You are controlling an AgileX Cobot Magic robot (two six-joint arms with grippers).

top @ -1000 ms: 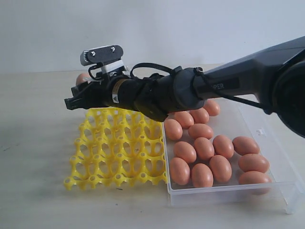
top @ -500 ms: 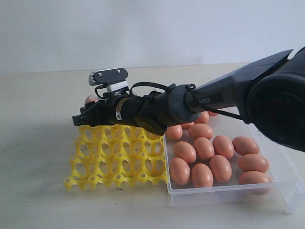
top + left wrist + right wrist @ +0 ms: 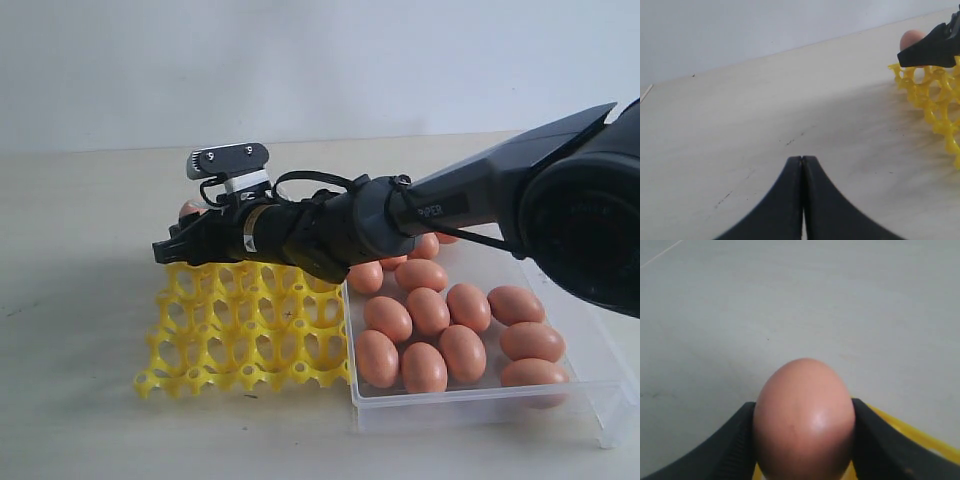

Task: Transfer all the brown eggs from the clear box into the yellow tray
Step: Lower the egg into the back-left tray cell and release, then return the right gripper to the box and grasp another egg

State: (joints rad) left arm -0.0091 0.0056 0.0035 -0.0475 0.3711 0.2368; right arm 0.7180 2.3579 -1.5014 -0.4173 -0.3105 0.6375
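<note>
My right gripper [image 3: 172, 246] reaches across to the far left corner of the yellow tray [image 3: 245, 325] and is shut on a brown egg [image 3: 804, 420], whose top peeks behind the fingers [image 3: 189, 209]. The held egg [image 3: 912, 39] hangs just above the tray's [image 3: 935, 100] corner cups. Several more brown eggs [image 3: 430, 312] lie in the clear box [image 3: 585, 330] to the right of the tray. My left gripper [image 3: 802, 159] is shut with nothing in it, well up over the bare table left of the tray; it is out of the exterior view.
The tray's cups that show hold no eggs. The clear box touches the tray's right edge. My right arm [image 3: 420, 210] stretches over the box's back left part and the tray's far row. Pale table [image 3: 80, 330] lies left of the tray.
Over the last second my right gripper came down and slightly right with the egg, ending just above the tray's far left corner. In the last half second nothing has visibly moved.
</note>
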